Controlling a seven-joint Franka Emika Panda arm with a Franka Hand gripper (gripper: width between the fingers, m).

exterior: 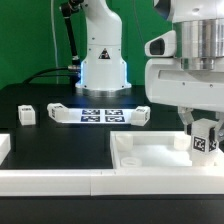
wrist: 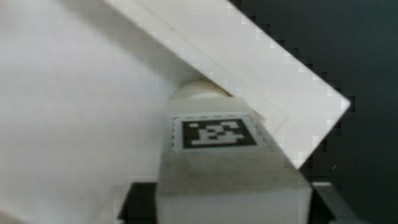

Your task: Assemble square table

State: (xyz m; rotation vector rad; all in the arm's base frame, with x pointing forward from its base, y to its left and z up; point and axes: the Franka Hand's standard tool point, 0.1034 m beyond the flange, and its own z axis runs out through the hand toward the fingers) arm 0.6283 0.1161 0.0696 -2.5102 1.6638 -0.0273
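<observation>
On the black counter (exterior: pixel 60 148), the white, raised-rim square tabletop (exterior: pixel 145 160) lies at the exterior view's right. The gripper (exterior: pixel 204 138) is clamped on a tagged white leg (wrist: pixel 217 132) at the tabletop's corner.

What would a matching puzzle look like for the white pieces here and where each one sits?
Things:
1. table top
2. tagged leg
3. marker board
4. loose white block

Places:
A. between the fingers of the gripper
B. far on the exterior view's left
C. middle of the black table, in front of the arm's base
D. near the front, on the exterior view's right

Pairs: 1-D, 2-A, 3-C, 4-B
</observation>
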